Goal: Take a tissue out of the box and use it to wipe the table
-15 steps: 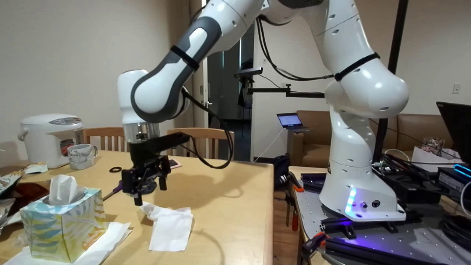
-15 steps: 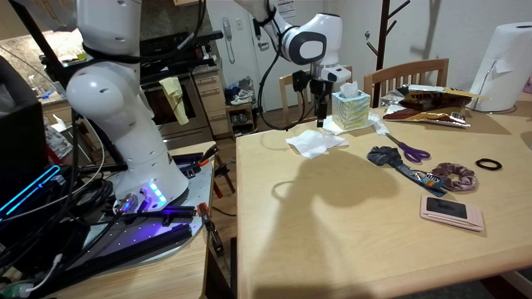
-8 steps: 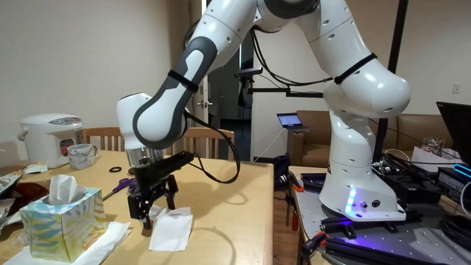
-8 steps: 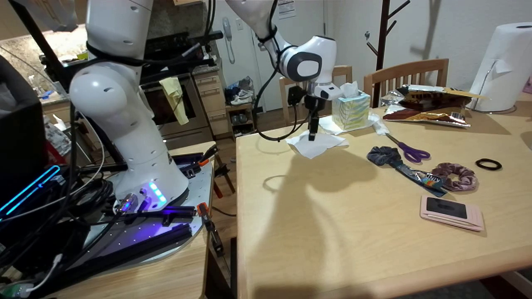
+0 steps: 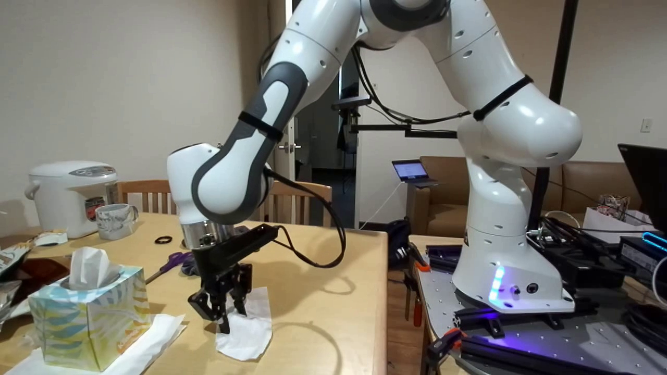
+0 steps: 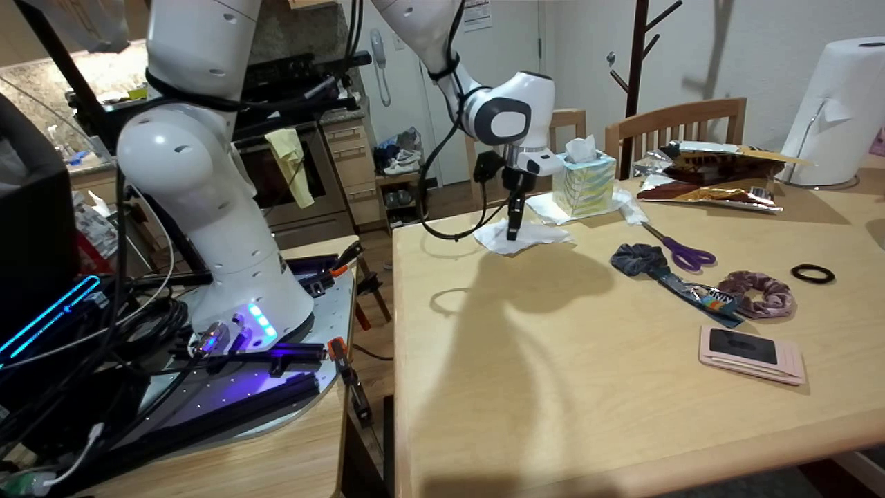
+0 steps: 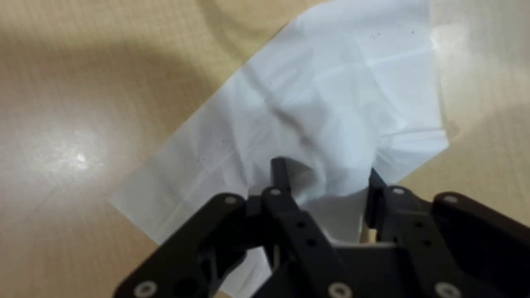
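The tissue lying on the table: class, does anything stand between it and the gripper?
Nothing visible does. In the wrist view, the gripper is right at the tissue, its jaws apart, with no other object between. In an exterior view, the box stands off to one side.

tissue (image 7: 331, 99): part hidden by jaws | table (image 6: 643, 387): cut off, all views

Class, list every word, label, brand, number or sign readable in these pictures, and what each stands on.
None reads with certainty.
Blue wrapper: lettering too blurred.
Brown bag: printing too blurred.
Posted notice: too small.
Laptop screen: too small.
Red label on white appliance: too small.
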Available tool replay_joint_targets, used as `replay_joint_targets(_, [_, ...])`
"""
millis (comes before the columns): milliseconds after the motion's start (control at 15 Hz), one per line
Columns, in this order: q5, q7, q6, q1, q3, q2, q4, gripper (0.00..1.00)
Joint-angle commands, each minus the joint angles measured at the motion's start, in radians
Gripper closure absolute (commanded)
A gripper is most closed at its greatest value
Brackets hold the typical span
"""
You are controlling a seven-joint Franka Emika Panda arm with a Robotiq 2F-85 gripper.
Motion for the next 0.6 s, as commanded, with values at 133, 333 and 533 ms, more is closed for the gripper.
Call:
replay_joint_targets(133, [0.039, 0.024, 0.101, 0.002, 0.004, 0.000, -0.067, 0.97])
replay_joint_targets(333, [0.072, 0.025, 0.149, -0.006, 0.008, -0.015, -0.104, 1.00])
replay_joint_targets(533, [0.114, 0.027, 0.210, -0.014, 0.005, -0.047, -0.160, 1.00])
